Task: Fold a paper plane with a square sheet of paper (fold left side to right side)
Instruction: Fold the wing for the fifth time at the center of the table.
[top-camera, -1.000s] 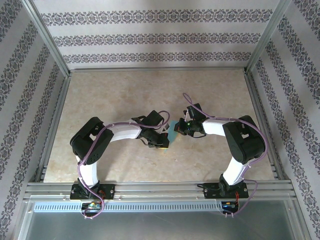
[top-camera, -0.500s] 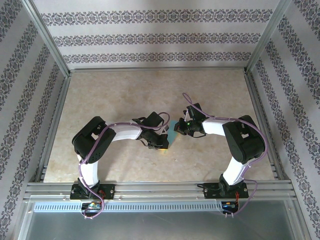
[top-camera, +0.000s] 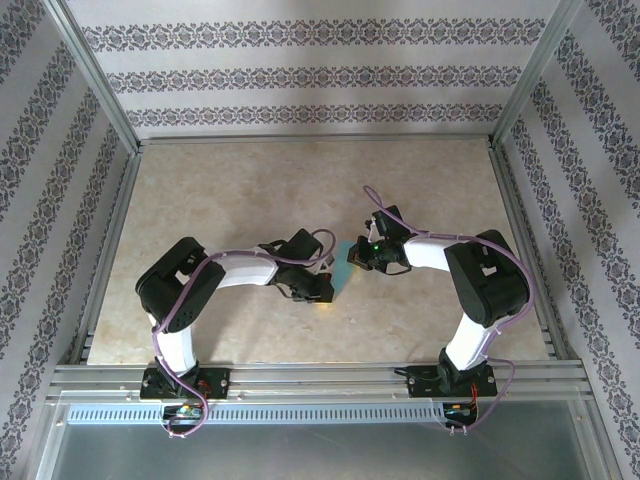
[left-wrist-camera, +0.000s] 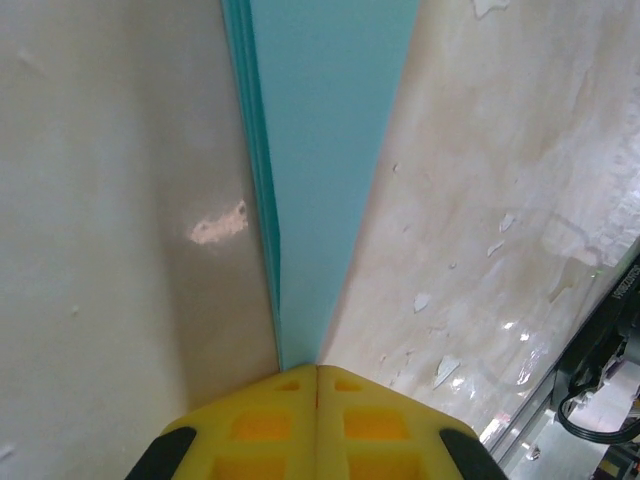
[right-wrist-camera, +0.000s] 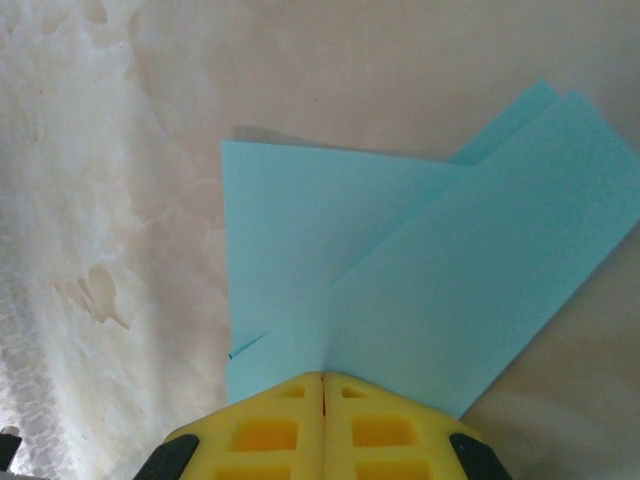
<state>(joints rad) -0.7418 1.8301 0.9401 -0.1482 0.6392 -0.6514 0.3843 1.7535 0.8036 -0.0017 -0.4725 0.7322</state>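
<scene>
Finds folded teal paper (top-camera: 343, 265) near middle of table (top-camera: 250, 190). Shows left gripper (left-wrist-camera: 318, 372) fully closed, tips at paper's narrow end; right gripper (right-wrist-camera: 323, 378) fully closed, tips on layered edge. Cannot tell pinching from pressing.

Both arms, the left arm (top-camera: 245, 271) and the right arm (top-camera: 432, 255), are built of smooth white links joined by bulky black housings. Each rises from a small black base (top-camera: 185, 383) with a few coloured wires showing at it. A thin purple cable (top-camera: 163, 322) runs loosely along each arm from base to wrist. A small green light (top-camera: 374, 243) glows on the right wrist. The left gripper (left-wrist-camera: 317, 372) and right gripper (right-wrist-camera: 322, 380) have bright yellow fingers (left-wrist-camera: 260, 430) with square moulded recesses and black outer corners.
</scene>
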